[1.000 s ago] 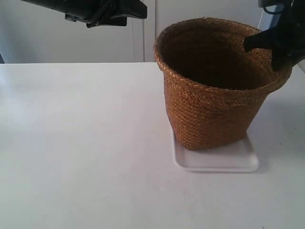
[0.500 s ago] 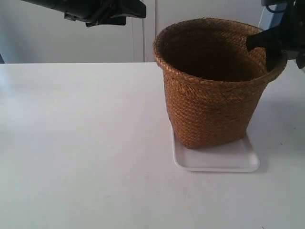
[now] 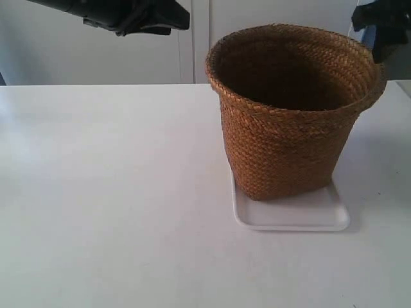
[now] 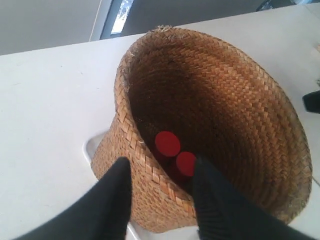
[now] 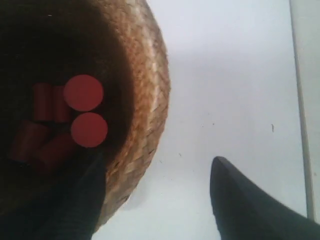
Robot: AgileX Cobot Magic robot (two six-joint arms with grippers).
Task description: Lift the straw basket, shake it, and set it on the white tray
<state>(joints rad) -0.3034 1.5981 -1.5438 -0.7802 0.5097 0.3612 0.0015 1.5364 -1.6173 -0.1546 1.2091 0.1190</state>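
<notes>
Right claw now off basket — cropped

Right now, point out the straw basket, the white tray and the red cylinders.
straw basket point(image 3: 282, 151), exterior view, front woven wall.
white tray point(image 3: 292, 218), exterior view, bare front strip.
red cylinders point(image 5: 83, 93), right wrist view, one's round top.

Plain white table, white tray on it
</notes>
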